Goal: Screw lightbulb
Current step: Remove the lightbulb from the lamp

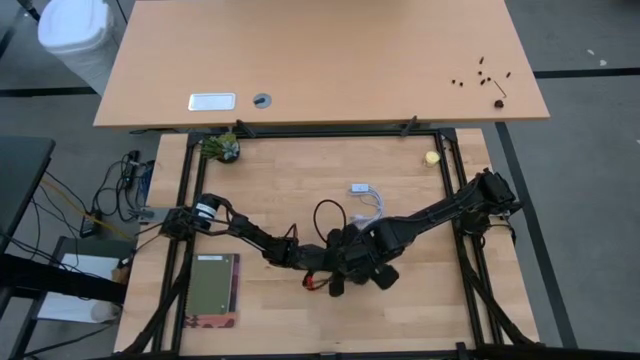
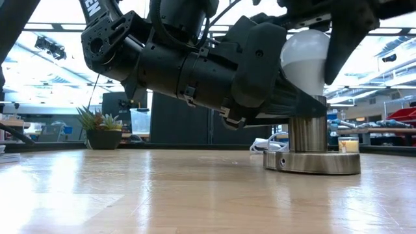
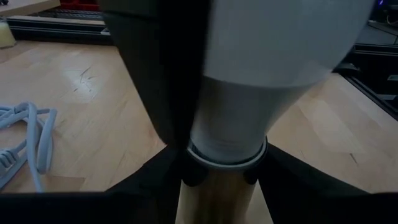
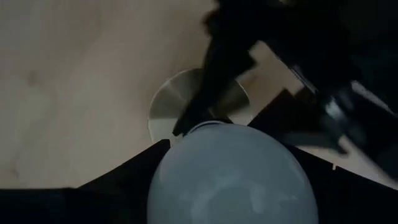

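Lightbulb (image 2: pixel 305 57): stands upright in the metal socket base (image 2: pixel 311 158), long axis vertical, rounded globe up, tapered neck down into the socket's brushed metal post. Socket sits on the wooden bench (image 2: pixel 162 195), near the middle toward the front edge in the high view.

Left end effector (image 3: pixel 217 165): low at the neck of the bulb, its two dark fingers either side of the socket post just under the bulb's collar. They look close against the post, but whether they press it or only flank it cannot be told.

Right end effector (image 4: pixel 230 168): over the top of the globe, looking straight down the bulb's axis. Fingers spread wide to either side of the globe and seem to lie against it; the round foot of the socket shows beneath.

Both arms meet at the bulb in the high view, left arm (image 1: pixel 250 235) from its side, right arm (image 1: pixel 440 212) from the far right corner.

White cord (image 3: pixel 25 140) coiled on the bench just beside the socket. Small potted plant (image 2: pixel 101 133) at the far left edge. Small yellowish candle in a glass jar at the far right, well apart. Notebook (image 1: pixel 214 290) at the near left.
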You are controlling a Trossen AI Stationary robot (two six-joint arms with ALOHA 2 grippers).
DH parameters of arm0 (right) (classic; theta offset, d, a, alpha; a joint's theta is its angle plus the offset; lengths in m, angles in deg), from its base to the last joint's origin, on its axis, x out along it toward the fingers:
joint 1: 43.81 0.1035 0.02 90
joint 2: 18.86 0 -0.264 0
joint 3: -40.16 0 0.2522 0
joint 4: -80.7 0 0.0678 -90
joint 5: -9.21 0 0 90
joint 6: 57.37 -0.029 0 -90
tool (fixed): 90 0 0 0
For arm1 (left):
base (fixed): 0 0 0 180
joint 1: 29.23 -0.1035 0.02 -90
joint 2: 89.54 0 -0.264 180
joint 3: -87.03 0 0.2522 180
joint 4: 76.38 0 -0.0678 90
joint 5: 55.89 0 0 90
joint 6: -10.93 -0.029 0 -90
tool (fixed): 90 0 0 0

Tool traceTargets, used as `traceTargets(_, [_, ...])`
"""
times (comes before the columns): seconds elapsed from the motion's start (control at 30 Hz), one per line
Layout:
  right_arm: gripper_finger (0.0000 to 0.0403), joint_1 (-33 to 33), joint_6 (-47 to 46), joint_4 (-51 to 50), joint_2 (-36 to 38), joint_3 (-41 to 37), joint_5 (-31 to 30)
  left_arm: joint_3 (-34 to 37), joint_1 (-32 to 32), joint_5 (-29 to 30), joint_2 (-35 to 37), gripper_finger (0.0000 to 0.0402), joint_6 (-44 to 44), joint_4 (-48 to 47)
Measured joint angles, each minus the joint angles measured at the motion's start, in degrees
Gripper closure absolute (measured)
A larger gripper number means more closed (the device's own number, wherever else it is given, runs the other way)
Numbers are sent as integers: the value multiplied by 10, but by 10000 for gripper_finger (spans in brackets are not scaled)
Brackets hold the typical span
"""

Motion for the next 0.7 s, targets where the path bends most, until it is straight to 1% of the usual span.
traceTargets(0.07, [121,0,68,-1,0,0,-3,0,0,0,0,213,0,0])
traceTargets(0.13, [122,0,102,-1,0,0,-5,0,0,0,0,213,0,0])
traceTargets(0.23, [121,0,110,-1,0,0,-6,0,0,0,0,213,0,1])
traceTargets(0.3, [116,0,96,1,0,0,-7,0,0,-1,0,213,0,1])
traceTargets(0.37, [108,0,56,6,0,0,-11,0,-1,-1,0,213,0,0])
traceTargets(0.47, [93,0,-41,5,1,0,-6,0,-1,-1,0,213,0,0])
traceTargets(0.6, [64,0,-152,8,4,1,30,0,-1,-1,0,213,-1,0])
traceTargets(0.7, [37,0,-251,18,4,1,40,0,0,-1,0,213,-2,0])
